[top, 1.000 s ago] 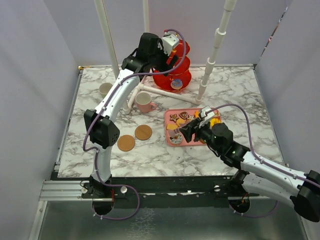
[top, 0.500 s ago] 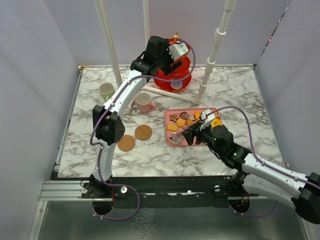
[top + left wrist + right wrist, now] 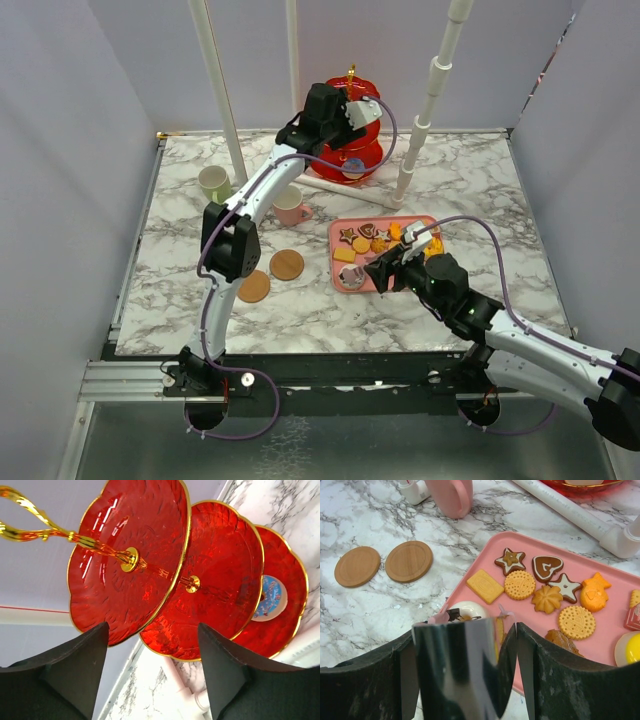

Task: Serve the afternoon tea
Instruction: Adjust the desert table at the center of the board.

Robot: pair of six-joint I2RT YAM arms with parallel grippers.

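Left gripper [image 3: 152, 630], jaws apart and empty, has swung round to face the red stand [image 3: 328, 158] behind the pink tray [image 3: 530, 547]; right gripper [image 3: 466, 630], at the tray's near edge, holds a pair of metal tongs over the white donut.

Pale lavender walls [image 3: 60, 150] enclose three sides; a white, grey-veined marble table [image 3: 480, 170] fills the middle; white pipes [image 3: 434, 90] rise at the back; soft, even light.

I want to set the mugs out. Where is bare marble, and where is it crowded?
Bare: right of the pink tray to the edge of the table; the near-left corner beside the coasters. Crowded: the back middle, around the red stand, white pipes and pink mug.
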